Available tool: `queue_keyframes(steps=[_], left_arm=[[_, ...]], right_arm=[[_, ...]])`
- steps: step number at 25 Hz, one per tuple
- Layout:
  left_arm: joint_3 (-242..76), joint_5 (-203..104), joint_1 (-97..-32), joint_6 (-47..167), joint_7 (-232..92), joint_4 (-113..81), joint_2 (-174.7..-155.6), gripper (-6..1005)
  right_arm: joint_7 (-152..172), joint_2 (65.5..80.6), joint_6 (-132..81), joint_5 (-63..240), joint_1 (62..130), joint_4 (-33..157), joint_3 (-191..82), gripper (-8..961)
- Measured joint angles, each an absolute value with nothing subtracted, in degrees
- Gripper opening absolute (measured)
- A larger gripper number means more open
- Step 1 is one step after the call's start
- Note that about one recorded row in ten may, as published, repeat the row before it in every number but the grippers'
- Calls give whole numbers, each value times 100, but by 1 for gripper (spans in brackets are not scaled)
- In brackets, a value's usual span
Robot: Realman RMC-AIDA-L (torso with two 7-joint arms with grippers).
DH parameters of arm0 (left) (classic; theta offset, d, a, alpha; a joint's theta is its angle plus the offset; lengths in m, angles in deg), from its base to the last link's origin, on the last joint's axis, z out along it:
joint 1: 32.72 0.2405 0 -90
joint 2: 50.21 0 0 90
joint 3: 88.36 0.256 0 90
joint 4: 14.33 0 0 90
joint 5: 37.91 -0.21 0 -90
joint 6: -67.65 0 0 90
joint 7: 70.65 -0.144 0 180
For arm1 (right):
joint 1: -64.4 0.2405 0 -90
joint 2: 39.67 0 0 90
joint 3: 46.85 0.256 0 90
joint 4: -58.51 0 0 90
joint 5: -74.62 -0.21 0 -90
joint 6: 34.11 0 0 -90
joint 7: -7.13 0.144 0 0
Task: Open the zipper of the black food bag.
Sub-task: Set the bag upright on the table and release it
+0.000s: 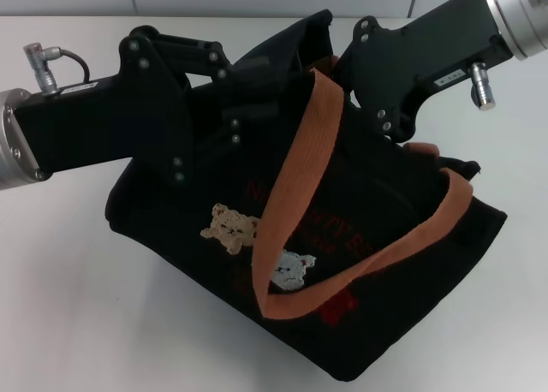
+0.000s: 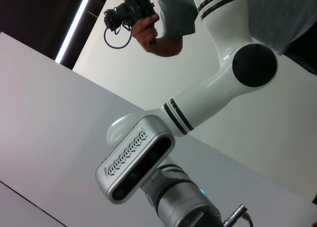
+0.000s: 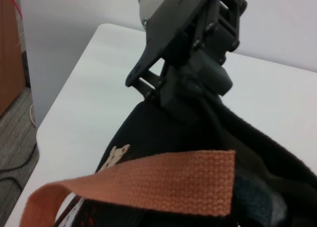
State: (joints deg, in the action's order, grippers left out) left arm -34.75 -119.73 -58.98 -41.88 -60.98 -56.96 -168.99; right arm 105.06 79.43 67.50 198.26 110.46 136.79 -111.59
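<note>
Two grippers are engaged on the bag [image 1: 368, 264], which lies tilted on the white table [image 1: 77, 306], bear side up, top edge toward my arms.

1. Left gripper [image 1: 244, 109]: positioned at the bag's upper edge, on my left side. In the right wrist view its fingers [image 3: 198, 83] are pressed together on a fold of black fabric at that edge, so I read it as clamped on the bag. Whether it pinches the zipper pull or only cloth cannot be determined.

2. Right gripper [image 1: 381, 101]: positioned at the upper edge on my right side, just beside an orange handle [image 1: 295, 165]. Its fingertips are hidden behind the body and the fabric; I cannot tell whether it is clenched or released.

3. Zipper: not visible in any view. The top edge is bunched between the two grippers, and no lining or opening shows.

4. Progress, as a judgement: the bracing grasp is in place; the opening itself is not confirmed. Remaining work: run the pull along the top edge while the other gripper holds the bag steady.

5. Left wrist view: shows only the robot's body, the room and a person holding a camera, nothing of the bag.
</note>
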Motion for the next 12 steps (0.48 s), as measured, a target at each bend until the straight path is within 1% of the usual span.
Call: queue_keyframes(steps=[5,12], left_arm=[[-3484,-11973,-5886,-4189,-6098,-5687,-16897,189],[-3526,-11919,-5930,-4031,-6098,-5459,-16910,188]], right_arm=[[10427,7938,7002,19817,10901,13989,-11131,-2],[10506,7897,7842,19794,10631,14446,-10882,-3]])
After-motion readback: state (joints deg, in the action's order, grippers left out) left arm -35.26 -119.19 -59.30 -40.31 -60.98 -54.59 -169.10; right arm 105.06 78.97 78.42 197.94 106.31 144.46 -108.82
